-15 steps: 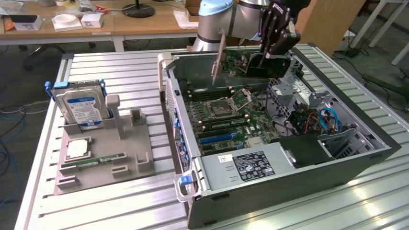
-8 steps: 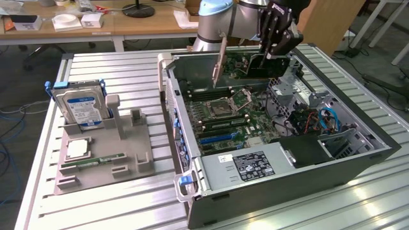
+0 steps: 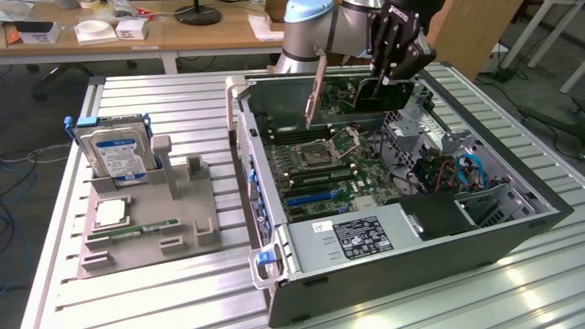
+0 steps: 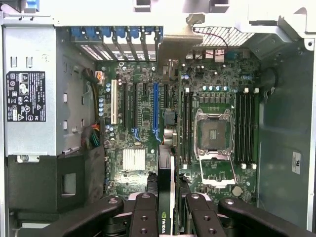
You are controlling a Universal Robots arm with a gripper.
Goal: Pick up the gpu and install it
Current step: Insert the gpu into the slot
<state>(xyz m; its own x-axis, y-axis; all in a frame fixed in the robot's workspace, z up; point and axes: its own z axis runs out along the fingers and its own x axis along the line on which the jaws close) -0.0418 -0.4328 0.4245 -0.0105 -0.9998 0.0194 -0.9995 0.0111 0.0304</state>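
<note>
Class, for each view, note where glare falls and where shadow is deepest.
Exterior view: bright glare patches on the slatted table beside the computer case; wrist view: the case's pale metal frame is washed out, the black shroud is darkest, and the gpu held in the tool looks dark.

The arm [image 3: 306,31] enters at the upper edge of the exterior view, with a pale blue joint cap at its top. The wrist carries the tool [image 3: 395,68] pointing downward. In the wrist view, two black linkage fingers [image 4: 144,217] stand side by side, one on each face of the gpu [image 4: 165,182]. The jaws are partly closed and clamp the card between them (the card is seen edge-on here). In the exterior view the gpu hangs below the tool, held by its upper edge.
</note>
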